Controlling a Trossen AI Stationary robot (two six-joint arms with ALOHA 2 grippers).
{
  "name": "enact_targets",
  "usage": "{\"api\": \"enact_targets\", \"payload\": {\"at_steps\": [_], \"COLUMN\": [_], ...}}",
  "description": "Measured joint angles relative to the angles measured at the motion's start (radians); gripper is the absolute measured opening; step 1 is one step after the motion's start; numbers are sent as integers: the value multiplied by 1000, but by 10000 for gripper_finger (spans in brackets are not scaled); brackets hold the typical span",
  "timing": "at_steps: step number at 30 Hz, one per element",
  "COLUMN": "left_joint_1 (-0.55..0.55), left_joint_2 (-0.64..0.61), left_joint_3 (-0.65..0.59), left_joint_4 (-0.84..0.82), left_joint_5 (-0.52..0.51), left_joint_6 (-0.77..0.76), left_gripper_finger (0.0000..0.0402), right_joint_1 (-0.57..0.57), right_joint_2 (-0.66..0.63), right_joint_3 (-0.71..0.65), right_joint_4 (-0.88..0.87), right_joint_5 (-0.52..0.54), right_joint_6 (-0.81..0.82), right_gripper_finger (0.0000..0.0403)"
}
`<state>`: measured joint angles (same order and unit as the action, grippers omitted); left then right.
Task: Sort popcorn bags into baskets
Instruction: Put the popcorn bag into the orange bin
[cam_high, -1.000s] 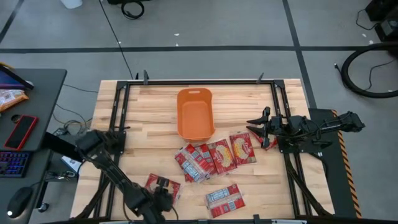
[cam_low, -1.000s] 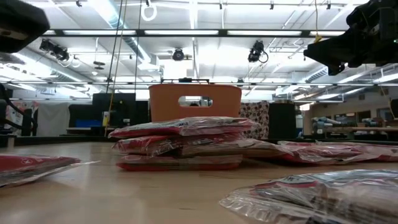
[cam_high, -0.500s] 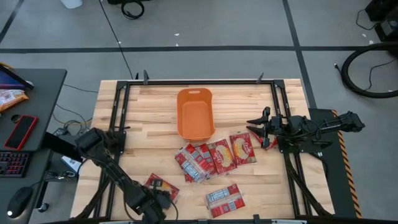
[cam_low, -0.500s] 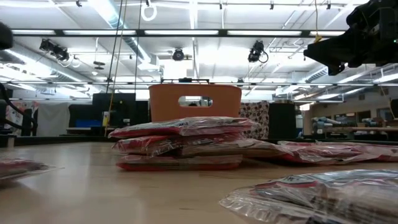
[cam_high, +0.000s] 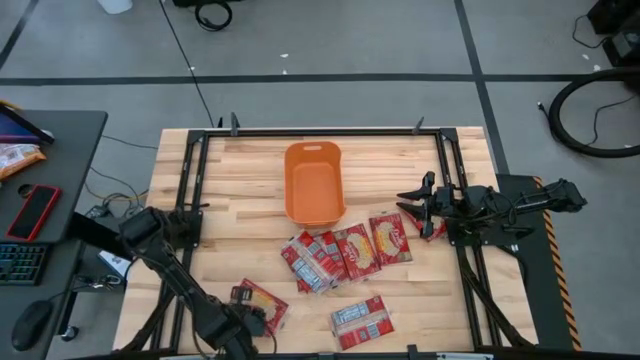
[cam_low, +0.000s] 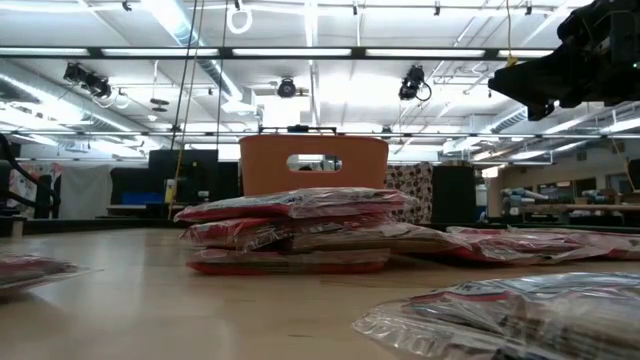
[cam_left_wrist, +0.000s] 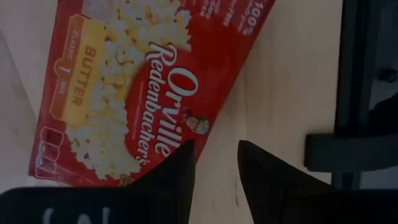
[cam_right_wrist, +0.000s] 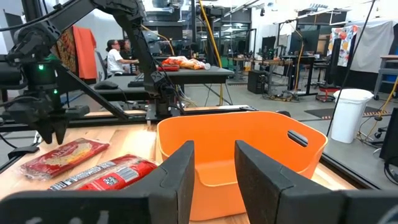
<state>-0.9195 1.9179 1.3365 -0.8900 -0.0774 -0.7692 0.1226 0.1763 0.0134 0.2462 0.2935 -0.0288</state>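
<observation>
On the wooden table (cam_high: 240, 190), the orange basket (cam_high: 314, 184) sits toward twelve o'clock of the centre, its long side running away from the near edge, and nothing shows inside it from above. Just at its six o'clock lies a loose cluster of popcorn bags (cam_high: 345, 252), red packets overlapping one another, some print-side up and some showing the grey-white label; in the low view these read as a short stack (cam_low: 290, 232) in front of the basket's handle wall (cam_low: 313, 163). One more packet, label side up (cam_high: 360, 319), lies apart at about five o'clock of the cluster near the table's front edge. A further single bag (cam_high: 262, 302) lies at about seven o'clock of the cluster, and the left gripper (cam_high: 243, 322) hangs right at this bag's near corner; its wrist camera looks straight down on the butter-popcorn print (cam_left_wrist: 149, 87), with the two dark fingers (cam_left_wrist: 177, 174) set a narrow gap apart, bare table visible between them, and one tip overlapping the packet's edge, though whether it actually touches the wrapper is hard to judge from this angle. The right gripper (cam_high: 409, 208) waits at three o'clock of the table, just beside the rightmost packet of the cluster, raised off the surface in the low view (cam_low: 540, 80), its fingers slightly parted and holding nothing, pointing toward the basket (cam_right_wrist: 242, 155).
</observation>
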Motion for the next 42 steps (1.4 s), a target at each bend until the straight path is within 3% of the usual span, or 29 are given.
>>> {"api": "enact_targets", "payload": {"at_steps": [9,21,24,30,35,42], "left_joint_1": [-42,-45,-43,-18,27,134], "left_joint_2": [14,98,99,91,15,-236], "left_joint_3": [0,4,3,2,-6,-4], "left_joint_4": [-23,-10,-12,-11,-23,-34], "left_joint_5": [-137,-165,-164,-139,-150,-249], "left_joint_6": [4,43,33,-57,-39,-100], "left_gripper_finger": [125,123,102,18,19,18], "right_joint_1": [0,0,0,0,0,0], "right_joint_2": [0,0,0,0,0,0], "right_joint_3": [0,0,0,0,0,0], "right_joint_4": [0,7,7,8,7,7], "right_joint_5": [0,0,0,0,0,0], "right_joint_6": [0,0,0,0,0,0], "right_gripper_finger": [119,119,119,119,119,119]}}
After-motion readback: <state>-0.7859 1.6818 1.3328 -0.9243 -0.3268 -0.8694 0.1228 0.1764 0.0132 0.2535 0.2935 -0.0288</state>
